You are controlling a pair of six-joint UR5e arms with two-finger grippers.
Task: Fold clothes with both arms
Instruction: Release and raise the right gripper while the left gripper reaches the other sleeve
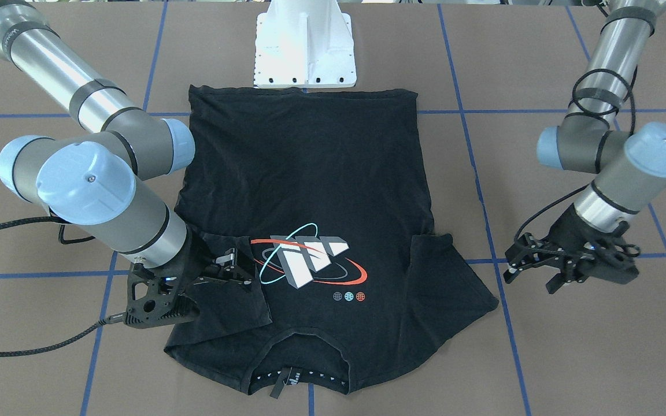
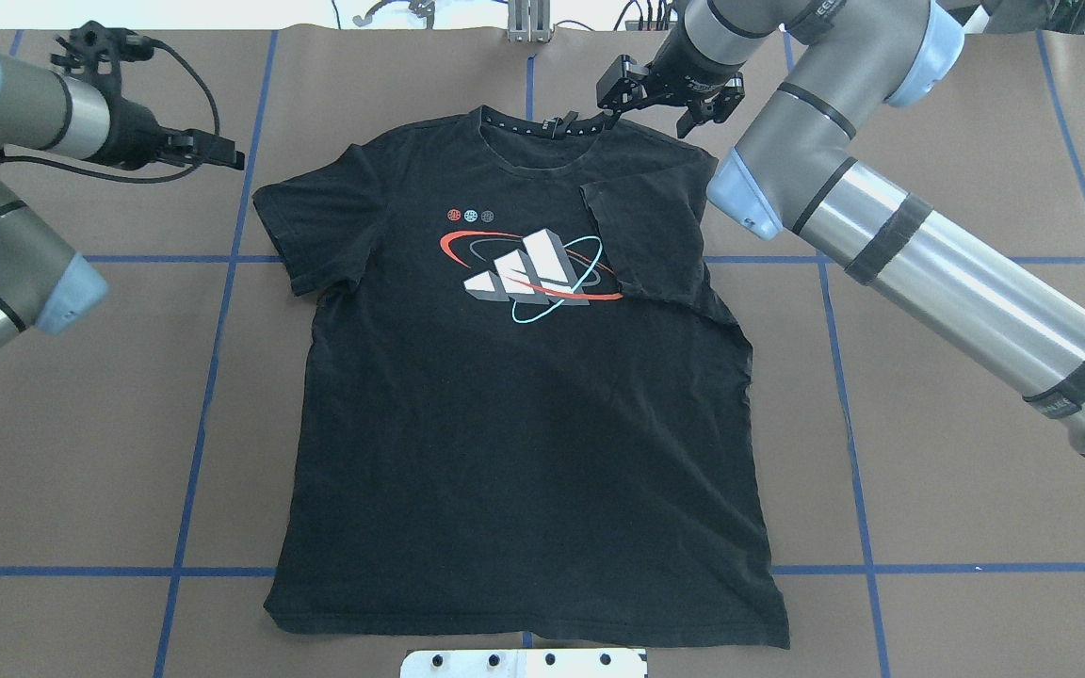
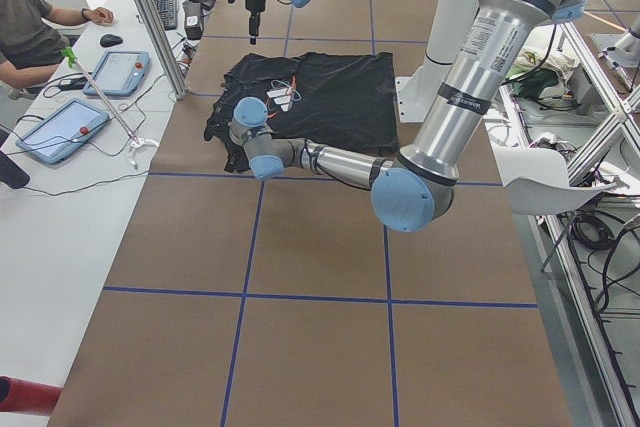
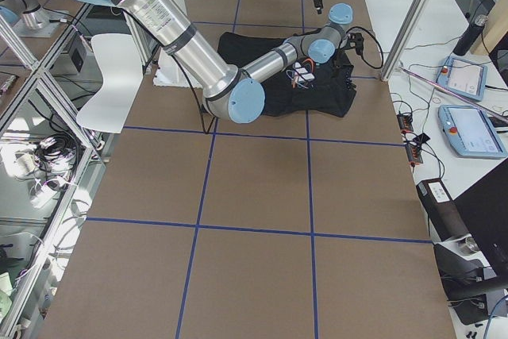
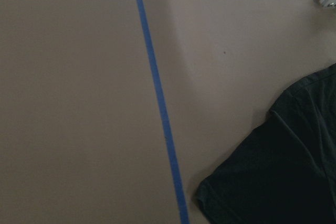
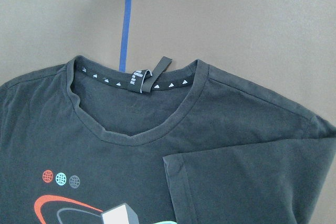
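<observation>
A brown desk point(image 2: 976, 471) marked with blue tape point(image 2: 976, 569) carries everything. Two silver arms reach over it, both cut off at the picture edges. The right arm point(image 2: 929, 264) stretches to the far side of the desk. The left arm point(image 2: 6, 104) is bent at the side, over bare desk.

A black T-shirt point(image 2: 524, 424) lies flat in the middle, print side up, with its collar point(image 2: 528, 169) away from the robot. The sleeve point(image 2: 646, 235) on the robot's right is folded in over the chest, and its edge overlaps the red, teal and white graphic point(image 2: 528, 268). The other sleeve point(image 2: 316, 217) lies spread out. The right arm hides part of the shirt's shoulder from overhead and part of its side from the front.

The right tool point(image 1: 236, 269) is over the folded sleeve with its fingers apart, holding nothing. Whether it touches the cloth is hard to tell. The left tool point(image 1: 531, 278) is beside the spread sleeve, clear of the shirt, with its fingers apart and empty. Neither wrist camera shows its own fingers.

The print on the collar's small label point(image 6: 157, 72) is too small to read.
</observation>
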